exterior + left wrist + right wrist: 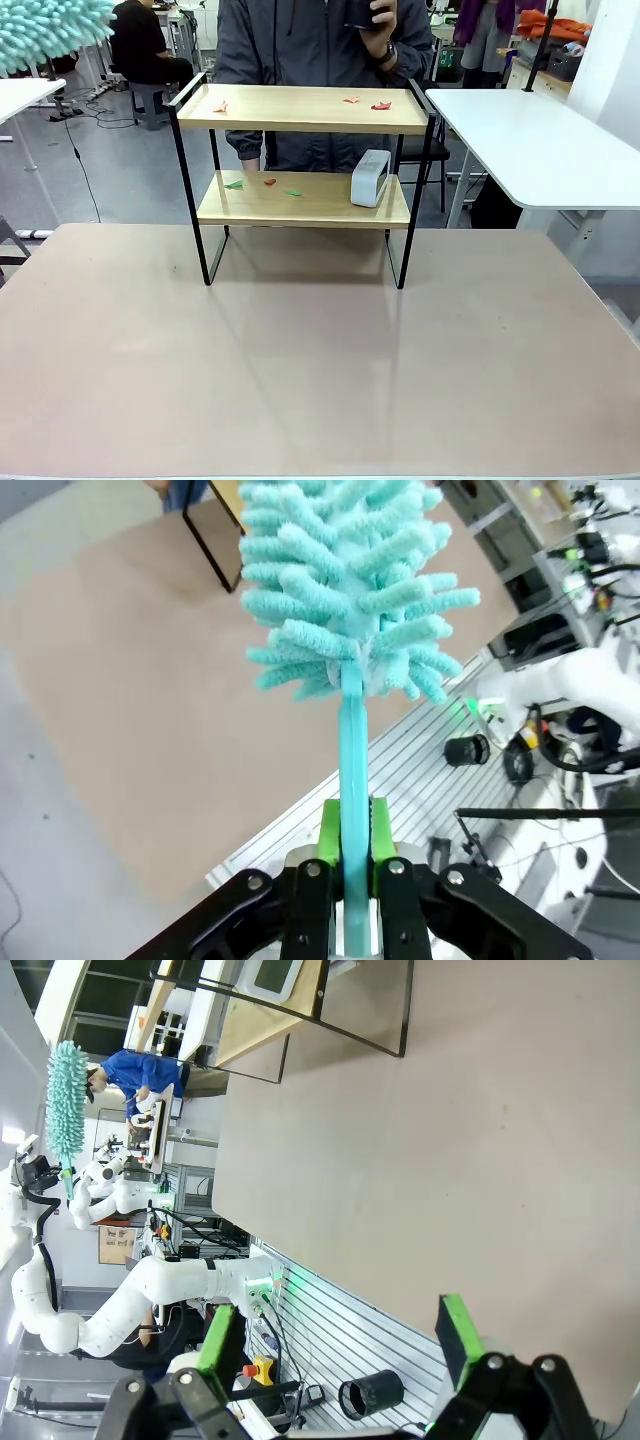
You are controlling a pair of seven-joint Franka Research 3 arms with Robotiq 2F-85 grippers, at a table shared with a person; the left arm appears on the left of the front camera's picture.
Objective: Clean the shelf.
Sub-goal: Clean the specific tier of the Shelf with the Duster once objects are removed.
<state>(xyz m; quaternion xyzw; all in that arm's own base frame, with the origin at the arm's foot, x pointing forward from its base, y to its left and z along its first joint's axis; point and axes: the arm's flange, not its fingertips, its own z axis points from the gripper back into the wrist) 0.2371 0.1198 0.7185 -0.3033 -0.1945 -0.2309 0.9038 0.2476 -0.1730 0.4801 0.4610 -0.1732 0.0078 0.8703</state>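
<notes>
- Well left of the shelf [300, 108] and above its top board: fluffy teal duster [45, 30], head poking into the front view's upper corner.
- In the left wrist view, left gripper [347, 830] clamped tight on the duster's thin teal handle – green pads pressed to both sides, head [345, 590] standing straight out beyond the fingertips, with one black corner of the shelf frame past it.
- From the right wrist view, white left arm [150, 1295] bent at the elbow and raised off to the side of the shelf, duster carried at its tip.
- Shelf itself at the far side of the brown table [300, 380], upright, two wooden boards in a thin black frame.
- Top board, left to right: pinkish scrap [219, 105], then two red scraps [351, 99] [381, 105] near the right end.
- Lower board, left to right: green scrap [233, 184], red scrap [270, 182], green scrap [293, 192], then a small white device [370, 178] by the right-hand frame.
- Directly behind the shelf: person in a dark jacket, one hand [375, 20] lifted to chest height around a dark object.
- Right gripper [337, 1345] with fingers spread wide – nothing between them, hovering over the table's near edge, well apart from the shelf.
</notes>
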